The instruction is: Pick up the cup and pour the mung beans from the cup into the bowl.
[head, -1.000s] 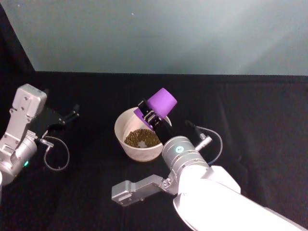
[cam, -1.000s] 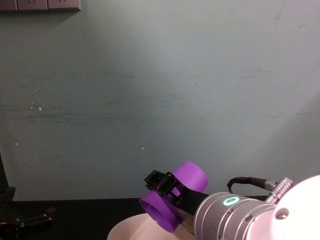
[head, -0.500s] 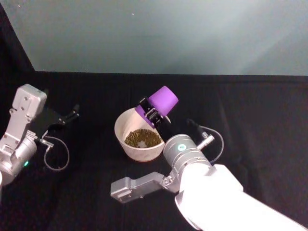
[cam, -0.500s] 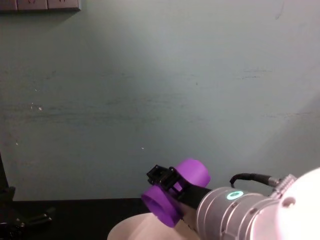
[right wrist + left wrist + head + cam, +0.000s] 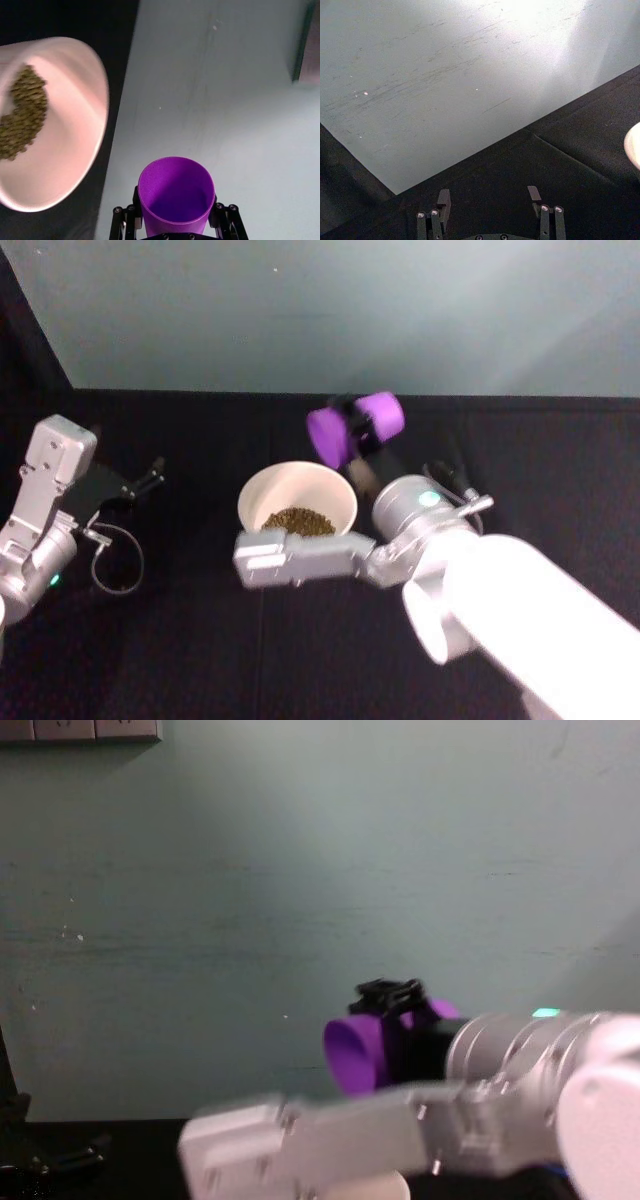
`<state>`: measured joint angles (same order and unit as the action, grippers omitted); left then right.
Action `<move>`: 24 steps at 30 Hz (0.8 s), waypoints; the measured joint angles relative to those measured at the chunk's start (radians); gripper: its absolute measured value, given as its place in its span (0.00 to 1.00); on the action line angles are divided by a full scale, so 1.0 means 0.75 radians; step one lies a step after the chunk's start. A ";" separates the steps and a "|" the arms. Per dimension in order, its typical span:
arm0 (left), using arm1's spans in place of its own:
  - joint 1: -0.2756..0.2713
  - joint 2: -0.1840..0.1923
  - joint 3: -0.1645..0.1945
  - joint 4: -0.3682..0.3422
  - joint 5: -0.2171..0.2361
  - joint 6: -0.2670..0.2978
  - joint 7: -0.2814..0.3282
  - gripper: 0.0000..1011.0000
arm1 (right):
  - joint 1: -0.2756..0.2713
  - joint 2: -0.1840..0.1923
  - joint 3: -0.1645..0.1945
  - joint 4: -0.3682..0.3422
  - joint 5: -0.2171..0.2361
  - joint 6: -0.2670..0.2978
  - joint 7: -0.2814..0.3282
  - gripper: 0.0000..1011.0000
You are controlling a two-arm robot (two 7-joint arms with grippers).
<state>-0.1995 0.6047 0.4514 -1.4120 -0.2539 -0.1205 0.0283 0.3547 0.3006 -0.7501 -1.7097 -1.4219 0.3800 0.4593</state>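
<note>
Right gripper (image 5: 175, 219) clamped on small bright purple plastic cup (image 5: 355, 428), fingers either side of cup's body. Cup held in air, tipped on side, mouth facing robot's left, above and just behind far rim of wide pale pinkish-white round bowl (image 5: 248, 502). Bowl upright on black table (image 5: 540, 460), heap of green-brown mung beans (image 5: 298, 521) inside. Left gripper (image 5: 489, 199) off to left over table, fingers apart, holding nothing, well apart from bowl.

There is 1 cup (image 5: 345, 432), 1 bowl (image 5: 300, 483) and apparently 1 heap of beans (image 5: 298, 521).
</note>
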 joint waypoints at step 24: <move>0.000 0.000 0.000 0.000 0.000 0.000 0.000 0.99 | -0.129 -0.114 0.487 -0.056 0.919 -0.157 -0.077 0.71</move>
<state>-0.1996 0.6047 0.4514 -1.4120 -0.2539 -0.1205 0.0283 0.2582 0.2150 -0.3851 -1.7514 -0.7328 0.2621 0.4018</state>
